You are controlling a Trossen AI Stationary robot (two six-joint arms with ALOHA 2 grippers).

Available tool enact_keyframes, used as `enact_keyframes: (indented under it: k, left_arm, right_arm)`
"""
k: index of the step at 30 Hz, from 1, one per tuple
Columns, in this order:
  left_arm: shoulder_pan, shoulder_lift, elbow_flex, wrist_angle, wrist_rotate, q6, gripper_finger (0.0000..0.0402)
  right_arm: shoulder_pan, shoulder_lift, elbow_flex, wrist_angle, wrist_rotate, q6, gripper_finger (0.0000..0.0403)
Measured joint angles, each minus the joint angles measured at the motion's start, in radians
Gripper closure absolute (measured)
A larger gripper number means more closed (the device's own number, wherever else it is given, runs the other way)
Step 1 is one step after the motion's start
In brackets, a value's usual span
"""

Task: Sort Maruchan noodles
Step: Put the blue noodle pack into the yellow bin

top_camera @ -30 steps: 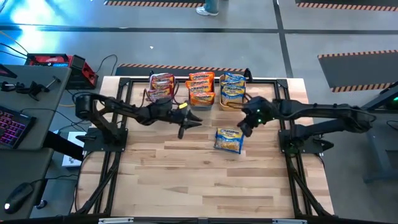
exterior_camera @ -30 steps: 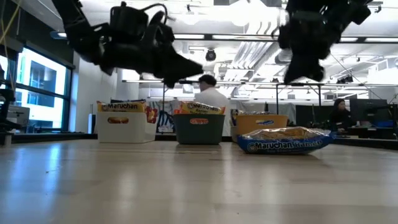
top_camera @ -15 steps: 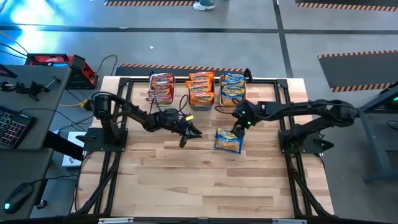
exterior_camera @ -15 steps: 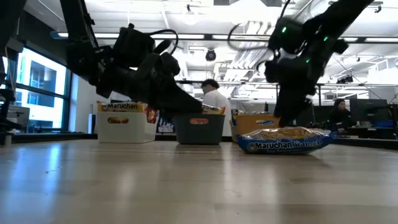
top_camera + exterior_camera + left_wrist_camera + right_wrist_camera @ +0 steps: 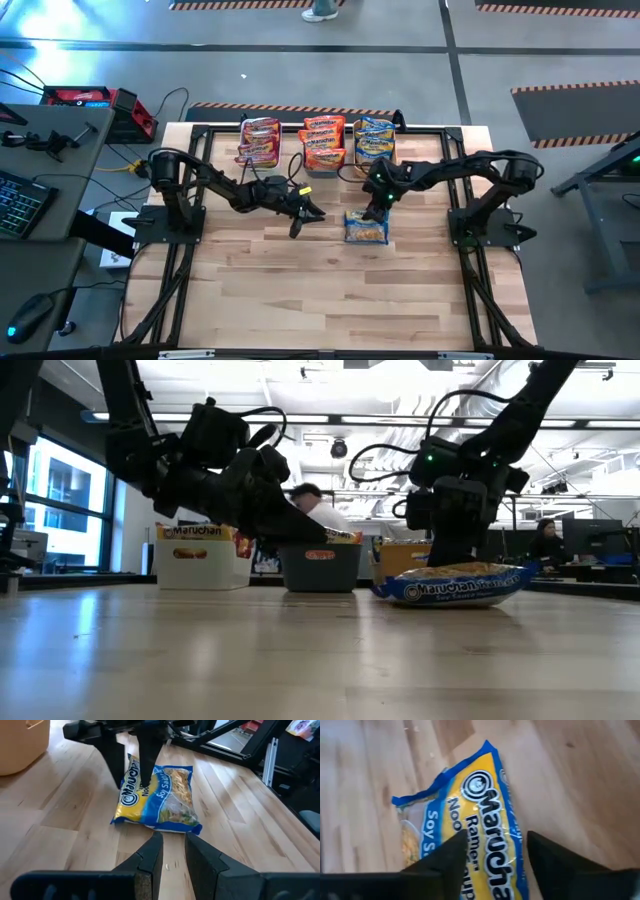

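Note:
A blue-and-yellow Maruchan noodles packet lies flat on the wooden table, right of centre. My right gripper is open and low over the packet's far end. One finger is over the printed top and the other is just outside a long edge. My left gripper hovers just left of the packet and points at it. Its fingers are a narrow gap apart with nothing between them. More packets sit in three bins at the far edge: pink-red, orange and blue-and-yellow. My right gripper comes at the packet from above, slanting in from the table's far right. One finger stands on the packet's printed top near its far end. The other finger stands beside the long edge. The packet rests on the table, with one end tipped slightly up.
The white bin, teal bin and orange bin line the far edge behind the arms. The near half of the table is bare wood. A desk with a keyboard stands left of the table. A person is behind the bins.
My right gripper has come down and toward the table's left, onto the packet's far end. The packet has turned slightly on the table and one end has tipped up. My left gripper sank lower at first and has since kept still.

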Motion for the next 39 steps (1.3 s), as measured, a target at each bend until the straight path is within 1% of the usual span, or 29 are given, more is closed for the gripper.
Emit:
enact_keyframes:
  k: [4,8,10,14,16,18,27,29,31,33,35,39]
  left_arm:
    - [0.0,0.0,0.0,0.0,-0.002,0.0,0.033]
    - [0.0,0.0,0.0,-0.001,-0.015,0.0,0.033]
    - [0.0,0.0,0.0,0.0,-0.035,0.0,0.033]
    - [0.0,0.0,0.0,0.002,-0.086,-0.008,0.033]
    - [-0.003,0.0,0.0,0.003,-0.106,-0.009,0.033]
    - [-0.008,0.0,0.0,0.005,-0.124,-0.008,0.033]
    - [-0.024,0.0,0.0,0.015,-0.163,-0.008,0.033]
    - [-0.029,0.0,0.0,0.014,-0.173,-0.008,0.033]
    - [-0.032,0.0,0.0,0.014,-0.173,-0.012,0.033]
    - [-0.033,0.0,0.0,0.009,-0.173,-0.056,0.033]
    - [-0.034,0.0,0.0,0.003,-0.173,-0.113,0.0329]
    - [-0.034,0.0,0.005,-0.011,-0.173,-0.225,0.0312]
  right_arm:
    - [0.0,0.002,-0.001,0.021,-0.048,-0.017,0.0301]
    - [0.0,-0.001,-0.002,0.025,-0.055,-0.029,0.0381]
    - [0.0,-0.002,-0.004,0.017,-0.054,-0.039,0.0396]
    - [-0.001,-0.003,0.017,-0.01,-0.049,-0.055,0.0387]
    - [-0.001,-0.012,0.036,-0.021,-0.044,-0.08,0.0394]
    - [-0.001,-0.03,0.059,-0.041,-0.021,-0.113,0.04]
    - [0.001,-0.12,0.175,-0.21,0.069,-0.249,0.0403]
    - [0.001,-0.129,0.191,-0.239,0.065,-0.247,0.0403]
    - [0.001,-0.13,0.2,-0.284,0.066,-0.208,0.0401]
    - [0.001,-0.129,0.204,-0.358,0.073,-0.176,0.039]
    - [0.001,-0.129,0.202,-0.429,0.078,-0.144,0.0367]
    - [0.002,-0.13,0.193,-0.546,0.114,-0.065,0.0292]
